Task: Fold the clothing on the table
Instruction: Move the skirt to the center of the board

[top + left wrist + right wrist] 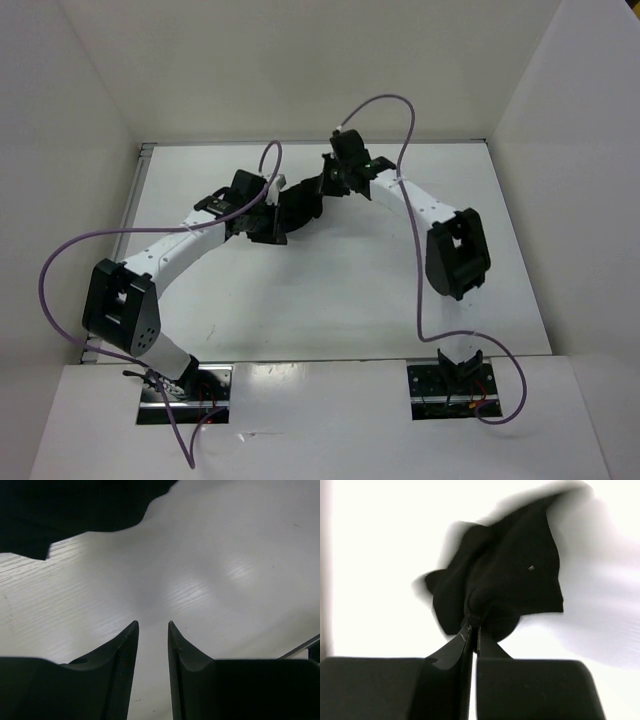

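Note:
The clothing (292,212), a black soft garment, hangs bunched above the far middle of the white table (330,300). In the right wrist view the clothing (510,575) hangs crumpled and blurred from my right gripper (474,622), whose jaws are shut on a pinch of its fabric. My right gripper (335,180) sits at the garment's far right end. My left gripper (152,624) stands open over bare table, nothing between its fingers, with the clothing's edge (75,505) ahead of it. From above, my left gripper (250,222) is at the garment's left side.
White walls enclose the table on the left, far and right sides. Purple cables (405,130) loop above both arms. The arm bases (445,385) stand at the near edge.

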Controlling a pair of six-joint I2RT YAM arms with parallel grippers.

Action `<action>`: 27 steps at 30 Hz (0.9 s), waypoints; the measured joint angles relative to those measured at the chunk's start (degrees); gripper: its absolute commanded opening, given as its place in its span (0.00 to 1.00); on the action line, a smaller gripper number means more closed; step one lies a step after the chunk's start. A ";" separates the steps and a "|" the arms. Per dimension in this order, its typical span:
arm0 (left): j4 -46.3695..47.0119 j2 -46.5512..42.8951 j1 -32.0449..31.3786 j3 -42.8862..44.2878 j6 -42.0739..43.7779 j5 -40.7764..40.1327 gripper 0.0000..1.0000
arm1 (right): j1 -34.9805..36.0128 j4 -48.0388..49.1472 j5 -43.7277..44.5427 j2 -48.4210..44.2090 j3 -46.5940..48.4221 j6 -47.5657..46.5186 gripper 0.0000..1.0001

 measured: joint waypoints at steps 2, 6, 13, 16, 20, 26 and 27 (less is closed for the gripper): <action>0.11 0.00 1.55 0.00 -0.11 -0.26 0.36 | 1.38 -0.22 -2.99 -6.93 -0.24 -3.37 0.00; 0.92 -0.24 5.86 -0.07 -1.25 -0.37 0.35 | 2.01 -0.28 -8.94 -25.31 -3.10 -8.50 0.00; 3.21 -2.14 11.13 -2.62 -2.99 0.83 0.35 | -11.63 -9.62 -5.70 -46.95 -25.44 -6.82 0.48; 3.56 -2.14 11.50 -3.67 -3.08 1.70 0.35 | -15.32 -19.26 0.63 -44.17 -32.39 -4.20 0.58; 4.46 -2.12 11.54 -4.74 -3.17 3.80 0.35 | -15.45 -28.06 9.03 -43.91 -31.04 -1.88 0.60; 6.93 -0.92 11.54 -4.68 -3.67 8.24 0.36 | -15.45 -24.09 16.04 -40.35 -27.63 -0.15 0.57; 7.06 -0.74 11.41 -4.59 -3.89 8.79 0.36 | -15.45 -22.86 16.26 -38.36 -28.57 0.02 0.56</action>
